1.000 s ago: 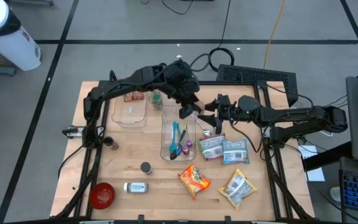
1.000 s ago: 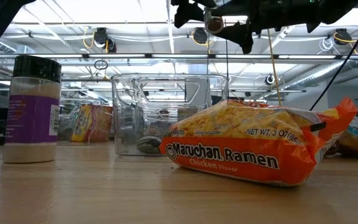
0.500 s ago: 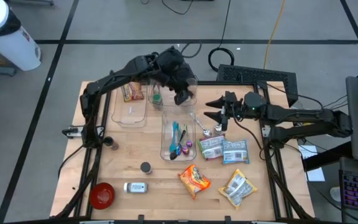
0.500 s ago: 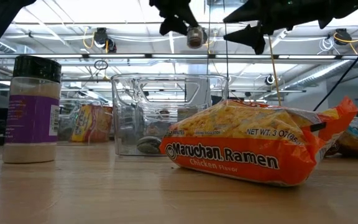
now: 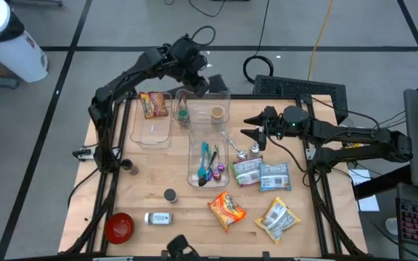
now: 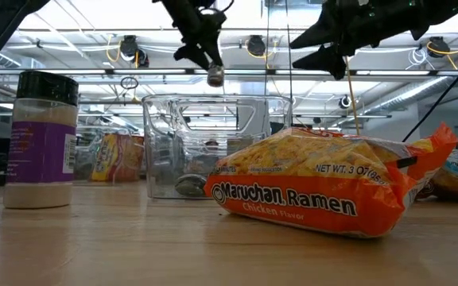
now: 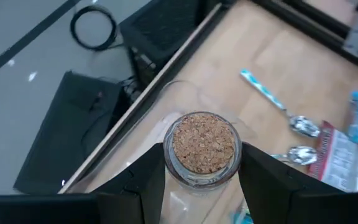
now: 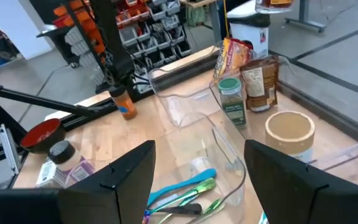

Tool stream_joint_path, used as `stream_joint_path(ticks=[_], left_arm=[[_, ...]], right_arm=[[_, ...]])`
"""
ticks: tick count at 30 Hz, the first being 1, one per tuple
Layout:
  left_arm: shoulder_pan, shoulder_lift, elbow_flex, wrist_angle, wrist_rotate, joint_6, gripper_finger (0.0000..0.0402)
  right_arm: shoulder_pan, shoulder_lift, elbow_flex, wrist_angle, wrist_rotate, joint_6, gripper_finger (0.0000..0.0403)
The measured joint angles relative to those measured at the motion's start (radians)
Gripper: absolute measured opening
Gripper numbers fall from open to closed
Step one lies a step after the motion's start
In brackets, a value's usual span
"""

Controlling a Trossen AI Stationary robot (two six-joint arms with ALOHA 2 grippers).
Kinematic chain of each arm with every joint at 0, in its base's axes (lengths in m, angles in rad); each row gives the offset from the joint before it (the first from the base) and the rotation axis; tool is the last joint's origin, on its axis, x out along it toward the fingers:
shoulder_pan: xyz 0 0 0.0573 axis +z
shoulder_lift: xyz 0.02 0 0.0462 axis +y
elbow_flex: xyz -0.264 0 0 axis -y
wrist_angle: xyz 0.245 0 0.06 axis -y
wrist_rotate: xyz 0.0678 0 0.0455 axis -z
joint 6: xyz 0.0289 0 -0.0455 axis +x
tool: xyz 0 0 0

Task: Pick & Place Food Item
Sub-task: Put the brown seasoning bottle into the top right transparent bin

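My left gripper [image 5: 200, 83] hovers over the table's far edge, shut on a small glass jar with a cork top [image 7: 204, 144]. In the low view the jar [image 6: 215, 76] hangs high above the clear bins. Under it stands the far clear bin [image 5: 203, 94], holding a green-lidded spice jar [image 5: 183, 114] and a tan-lidded jar [image 5: 217, 112]. My right gripper [image 5: 251, 130] is open and holds nothing. It points level toward the bins from the right. Food packets lie near the front: an orange ramen pack [image 5: 227, 209] and a yellow pack [image 5: 278, 217]. My left gripper pinches the jar's glass wall [image 7: 169, 163] just below the cork, one finger on each side. The fingers slant down from above, with the cork top facing back toward the wrist. The jar is lifted clear, above the far bin.
A centre bin [image 5: 194, 170] holds coloured utensils. A left bin [image 5: 152, 130] is by an orange packet [image 5: 153, 104]. Two spoons [image 5: 238, 148] and a green-and-maroon and a blue packet lie at the right. A red bowl [image 5: 119, 227], a lying bottle [image 5: 158, 217] and a dark lid [image 5: 170, 194] sit front left.
My left gripper has carried the cork-topped jar level from over the table's middle toward the far edge and a little left, turning as it went. The jar stays clear in its hold. My right gripper has tipped toward level and kept open.
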Motion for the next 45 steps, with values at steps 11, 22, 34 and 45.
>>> stream_joint_path(ticks=[11, 22, 34, 45], left_arm=[[0.001, 0.000, -0.205, 0.127, -0.109, -0.076, 0.0175], [-0.034, 0.000, -0.408, 0.375, -0.165, -0.146, 0.0175], [-0.052, 0.000, -0.519, 0.544, -0.253, -0.188, 0.0175], [-0.050, 0.000, -0.626, 0.563, -0.309, -0.188, 0.0175]], right_arm=[[-0.002, 0.000, 0.000, -0.057, 0.002, 0.020, 0.0238], [-0.003, 0.000, 0.000, -0.113, 0.058, 0.001, 0.0238], [-0.016, 0.000, 0.000, -0.113, 0.277, -0.028, 0.0238], [-0.164, 0.000, 0.000, -0.077, 0.291, -0.025, 0.0238]])
